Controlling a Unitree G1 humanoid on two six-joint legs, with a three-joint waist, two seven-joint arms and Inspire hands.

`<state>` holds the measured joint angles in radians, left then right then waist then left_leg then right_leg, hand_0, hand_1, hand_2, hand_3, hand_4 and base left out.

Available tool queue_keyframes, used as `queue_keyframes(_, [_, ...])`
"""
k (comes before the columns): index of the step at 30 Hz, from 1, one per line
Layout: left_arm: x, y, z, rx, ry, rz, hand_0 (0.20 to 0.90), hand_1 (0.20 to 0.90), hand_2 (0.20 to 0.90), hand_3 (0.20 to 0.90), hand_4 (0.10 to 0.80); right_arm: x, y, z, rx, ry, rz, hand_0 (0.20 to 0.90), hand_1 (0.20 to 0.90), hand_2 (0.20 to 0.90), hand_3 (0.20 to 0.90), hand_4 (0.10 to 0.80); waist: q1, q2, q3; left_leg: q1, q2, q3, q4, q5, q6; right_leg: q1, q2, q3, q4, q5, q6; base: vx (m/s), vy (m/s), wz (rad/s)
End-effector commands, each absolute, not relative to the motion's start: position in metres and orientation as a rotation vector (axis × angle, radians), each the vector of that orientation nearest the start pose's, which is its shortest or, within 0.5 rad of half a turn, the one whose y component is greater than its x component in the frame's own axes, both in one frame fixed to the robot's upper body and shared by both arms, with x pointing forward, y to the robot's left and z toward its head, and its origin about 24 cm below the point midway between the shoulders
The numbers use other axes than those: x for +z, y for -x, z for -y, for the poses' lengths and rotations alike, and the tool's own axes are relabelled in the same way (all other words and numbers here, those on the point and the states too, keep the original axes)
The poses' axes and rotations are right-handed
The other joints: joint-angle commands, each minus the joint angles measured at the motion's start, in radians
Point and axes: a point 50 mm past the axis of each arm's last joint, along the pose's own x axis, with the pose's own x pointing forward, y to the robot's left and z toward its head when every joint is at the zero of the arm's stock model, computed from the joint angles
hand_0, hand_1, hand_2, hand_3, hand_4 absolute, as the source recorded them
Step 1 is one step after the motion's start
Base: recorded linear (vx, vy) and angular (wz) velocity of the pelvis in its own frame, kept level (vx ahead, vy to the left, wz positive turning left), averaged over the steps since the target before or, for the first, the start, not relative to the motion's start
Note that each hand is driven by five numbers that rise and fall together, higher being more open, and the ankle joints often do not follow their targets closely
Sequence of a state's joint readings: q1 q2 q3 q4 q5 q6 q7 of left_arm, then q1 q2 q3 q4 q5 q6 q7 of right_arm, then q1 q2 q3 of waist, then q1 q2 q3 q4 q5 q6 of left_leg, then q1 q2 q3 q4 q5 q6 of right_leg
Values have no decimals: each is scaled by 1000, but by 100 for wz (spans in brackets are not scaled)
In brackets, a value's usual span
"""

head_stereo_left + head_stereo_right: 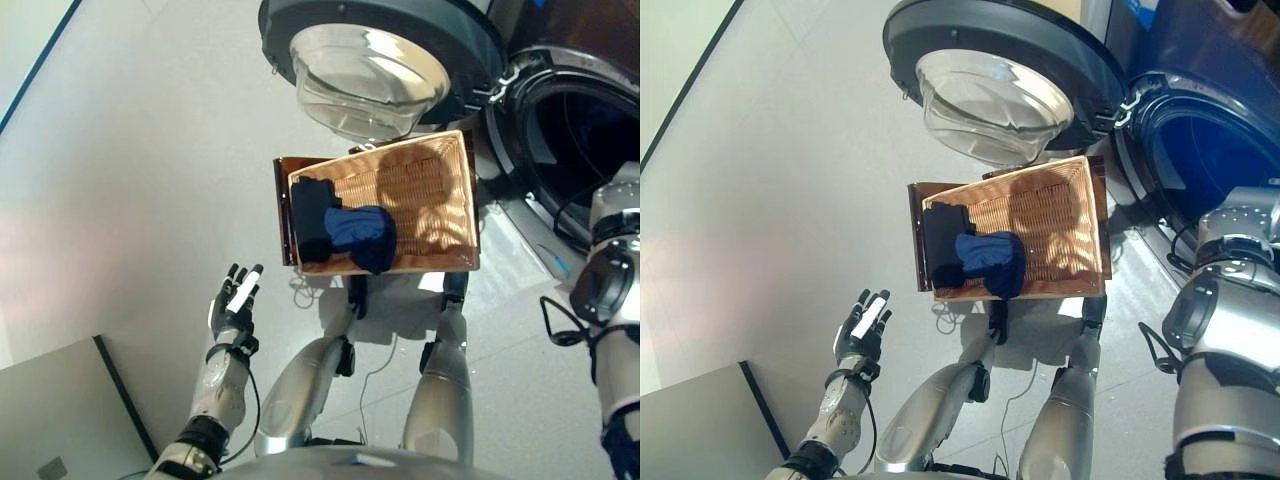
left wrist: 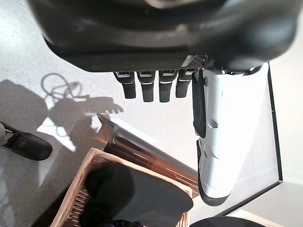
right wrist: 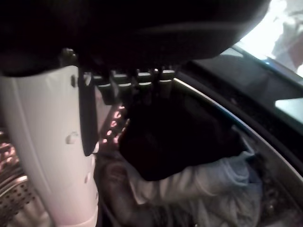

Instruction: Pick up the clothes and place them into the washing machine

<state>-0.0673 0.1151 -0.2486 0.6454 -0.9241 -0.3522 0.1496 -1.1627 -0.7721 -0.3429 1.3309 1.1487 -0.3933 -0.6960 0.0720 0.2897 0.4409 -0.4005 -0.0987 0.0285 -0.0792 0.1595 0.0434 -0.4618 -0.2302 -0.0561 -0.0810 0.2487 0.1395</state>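
A black garment point(image 1: 312, 215) and a blue garment point(image 1: 360, 232) lie in the near-left end of the shallow wicker basket point(image 1: 435, 195). My left hand point(image 1: 235, 300) is open and empty over the floor, left of and nearer than the basket. In the left wrist view its fingers point(image 2: 147, 87) are straight, with the basket point(image 2: 78, 189) and the black garment point(image 2: 137, 194) past them. My right arm point(image 1: 610, 270) reaches into the washing machine drum point(image 1: 590, 140). In the right wrist view my right hand's fingers point(image 3: 137, 82) are straight above a dark garment point(image 3: 180, 137) that lies on light clothes point(image 3: 203, 189) in the drum.
The machine's round door point(image 1: 370, 70) stands open, right behind the basket. The basket rests on a low dark brown box point(image 1: 281, 200). A grey panel point(image 1: 60, 420) sits at the near left.
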Motion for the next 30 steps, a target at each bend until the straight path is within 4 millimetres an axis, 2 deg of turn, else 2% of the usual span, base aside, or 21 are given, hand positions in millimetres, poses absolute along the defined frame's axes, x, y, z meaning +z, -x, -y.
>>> queue_keyframes(1, [-58,-222,-189,386,580,-271,900,900,900,900,800,296,-288,432,-1370,-860,610,900,900,900,900,800,8,44,-50,11,28,-10,-4,-50,-91,3,1,3,181,-197,-6,0,0,0])
queue_keyframes(3, [-56,-223,-189,378,568,-264,900,900,900,900,800,293,-288,432,-1440,-731,520,900,900,900,900,800,11,41,-52,11,27,-11,-4,-50,-90,5,1,2,179,-194,-6,0,0,0])
queue_keyframes(4, [-56,-223,-189,378,570,-265,900,900,900,900,800,295,-288,431,-1442,-725,518,900,900,900,900,800,11,43,-52,11,27,-11,-4,-50,-90,4,1,3,179,-194,-6,0,0,0])
queue_keyframes(5, [-54,-224,-189,370,560,-258,900,900,900,900,800,291,-288,432,-1498,-551,429,900,900,900,900,800,13,40,-52,15,26,-12,-2,-56,-90,10,-1,1,179,-202,-5,0,0,0])
queue_keyframes(6, [-54,-224,-188,370,564,-256,900,900,900,900,800,293,-289,431,-1499,-547,430,900,900,900,900,800,12,43,-50,11,27,-11,-3,-49,-89,6,1,2,177,-193,-6,0,0,0])
queue_keyframes(7, [-51,-226,-188,360,562,-245,900,900,900,900,800,289,-287,433,-1535,-414,367,900,900,900,900,800,13,40,-49,14,26,-13,-1,-55,-90,11,-1,1,179,-200,-6,0,0,0])
queue_keyframes(8, [-47,-228,-191,366,550,-225,900,900,900,900,800,285,-288,432,-1596,-207,269,900,900,900,900,800,13,40,-47,12,26,-13,-1,-53,-89,10,0,-1,180,-200,-6,0,0,0])
queue_keyframes(9, [-47,-228,-191,366,551,-224,900,900,900,900,800,286,-288,431,-1596,-205,270,900,900,900,900,800,13,41,-46,9,27,-13,-2,-48,-88,7,1,0,179,-193,-7,-42,12,0])
queue_keyframes(11, [-42,-233,-191,369,547,-200,900,900,900,900,800,277,-287,432,-1653,48,144,900,900,900,900,800,12,37,-45,8,27,-12,0,-52,-89,7,2,2,181,-196,-7,0,0,0])
queue_keyframes(13, [-40,-235,-190,370,551,-193,900,900,900,900,800,276,-287,432,-1657,110,125,900,900,900,900,800,12,37,-46,3,28,-12,-1,-46,-89,3,4,3,178,-187,-8,0,0,0])
queue_keyframes(14, [-40,-236,-191,375,549,-187,900,900,900,900,800,274,-285,434,-1683,301,59,900,900,900,900,800,12,35,-44,2,28,-13,0,-45,-89,3,3,2,179,-186,-7,0,0,0])
queue_keyframes(15, [-40,-236,-191,375,551,-187,900,900,900,900,800,275,-285,434,-1682,305,61,900,900,900,900,800,12,36,-45,0,29,-12,0,-45,-89,1,4,2,177,-185,-7,0,0,0])
queue_keyframes(21, [-33,-241,-189,381,554,-147,900,900,900,900,800,269,-276,437,-1765,674,-21,900,900,900,900,800,9,36,-46,-3,29,-14,-1,-42,-90,-4,6,6,181,-185,-7,0,0,0])
queue_keyframes(25, [-33,-242,-186,381,560,-146,900,900,900,900,800,268,-274,437,-1785,755,-19,900,900,900,900,800,8,37,-46,-5,29,-15,-1,-41,-90,-5,5,4,182,-187,-6,0,0,0])
queue_keyframes(30, [-31,-245,-182,371,562,-127,900,900,900,900,800,258,-288,424,-1717,812,33,900,900,900,900,800,7,38,-40,-6,30,-18,0,-40,-89,-7,5,7,184,-187,-6,0,0,0])
